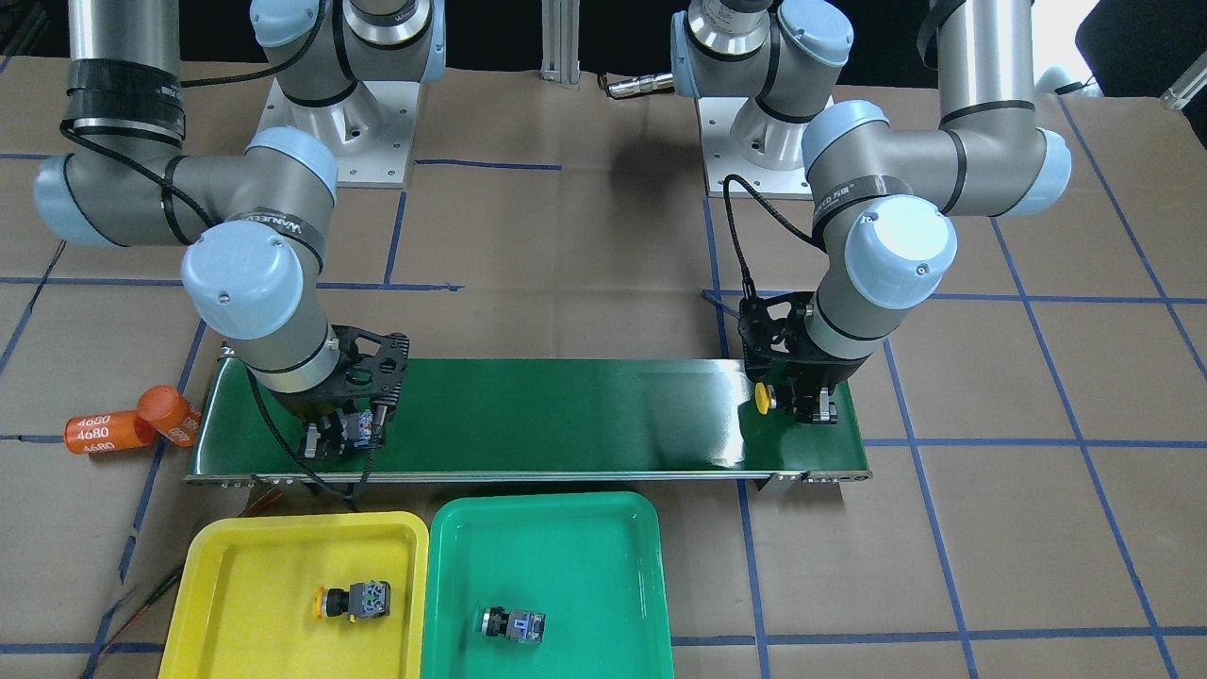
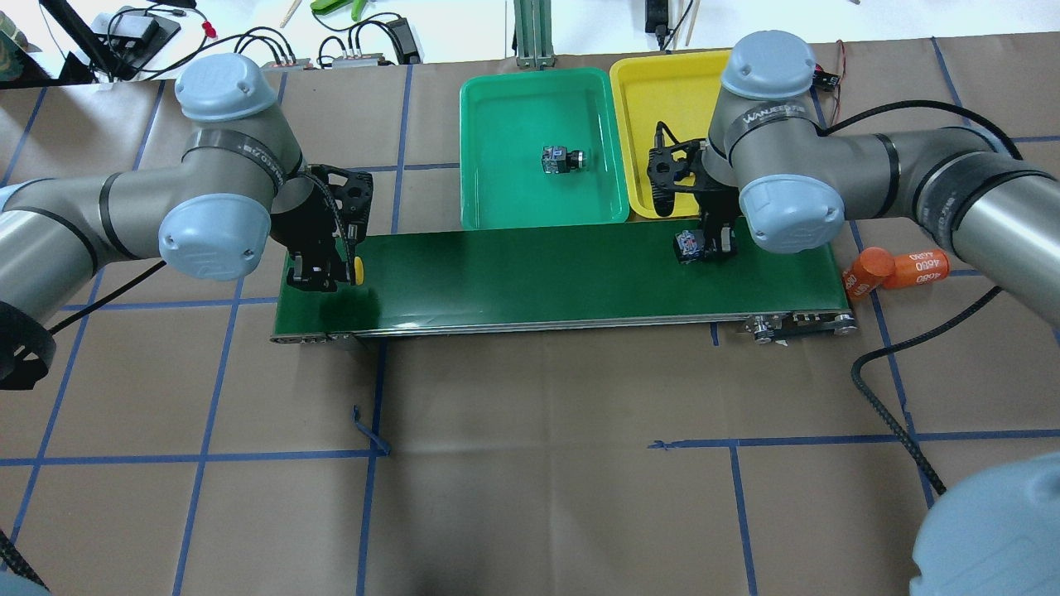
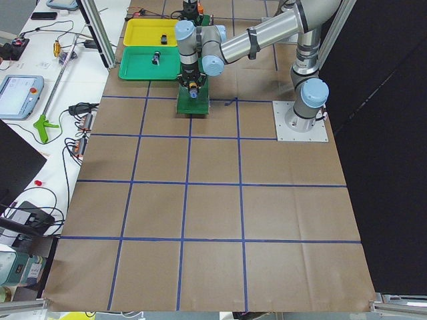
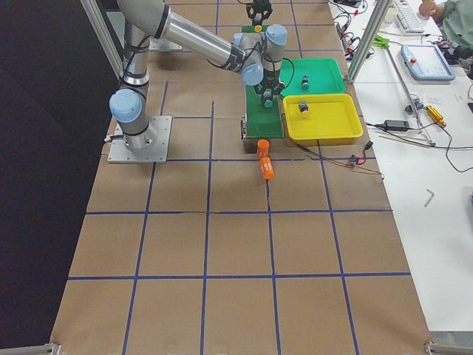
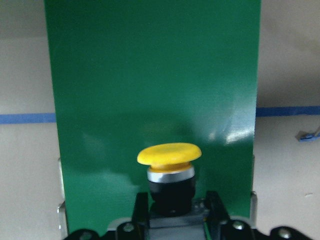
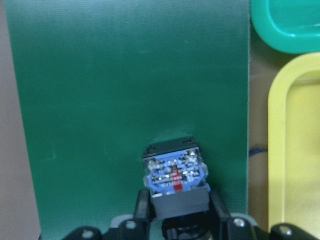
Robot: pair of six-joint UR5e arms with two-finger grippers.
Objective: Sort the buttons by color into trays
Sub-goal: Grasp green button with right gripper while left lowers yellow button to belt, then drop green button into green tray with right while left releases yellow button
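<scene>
Belt, left gripper clamping yellow button, right gripper clamping second button, terminals toward wrist camera

Brown-paper table with a blue tape grid. The long conveyor belt lies mid-table, parallel to the far edge, with the green tray and yellow tray abutting side by side between belt and that edge. Two orange cylinders lie just off the belt's right end.

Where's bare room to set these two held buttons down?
Bare: the belt middle, between left gripper and right gripper. Green tray is free around the green-tray button; yellow tray around the yellow-tray button. Crowded: the belt ends, where the left holds a yellow-cap button, the right a hidden-cap button.
</scene>
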